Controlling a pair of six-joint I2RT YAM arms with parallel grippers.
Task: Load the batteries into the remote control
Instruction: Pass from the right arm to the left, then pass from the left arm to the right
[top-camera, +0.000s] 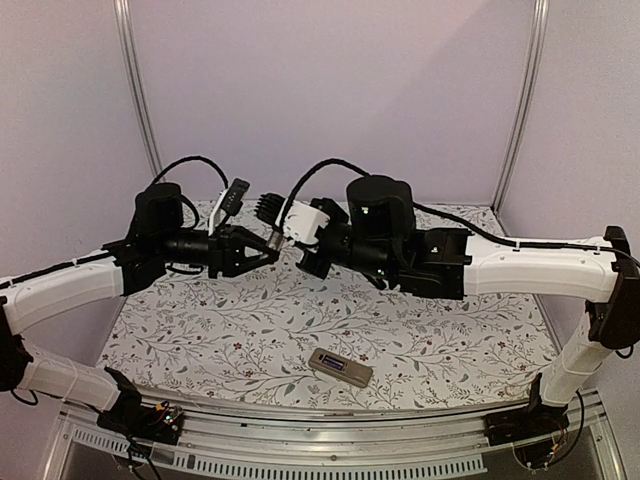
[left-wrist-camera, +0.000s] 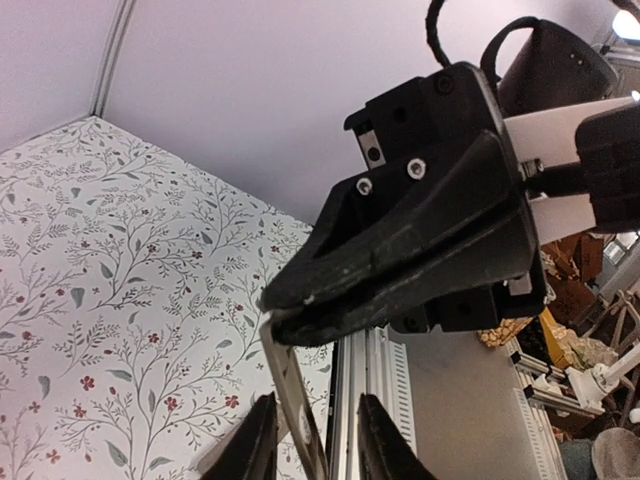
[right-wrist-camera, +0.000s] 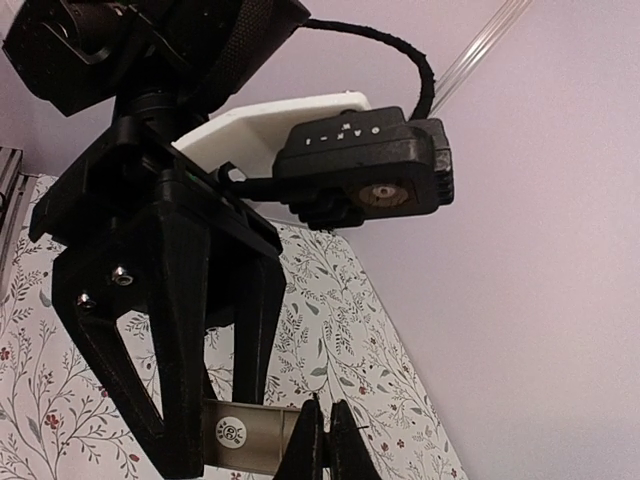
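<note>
The remote control (top-camera: 340, 367) lies on the floral table near the front edge, its greyish-tan back up and a dark recess showing. Both arms meet in mid-air above the table's middle. My right gripper (top-camera: 292, 250) (right-wrist-camera: 327, 440) is shut on one end of a thin tan plate (top-camera: 279, 243) (left-wrist-camera: 295, 400) (right-wrist-camera: 250, 435) that carries a round sticker. My left gripper (top-camera: 268, 247) (left-wrist-camera: 318, 440) straddles the plate's other end. One of its fingers (left-wrist-camera: 255, 440) is close against the plate and a gap remains on the other side. The batteries are in the remote's recess.
A floral cloth covers the table (top-camera: 450, 330). An aluminium rail (top-camera: 330, 440) runs along the near edge between the arm bases. Pale walls with metal posts (top-camera: 140, 100) close off the back and sides.
</note>
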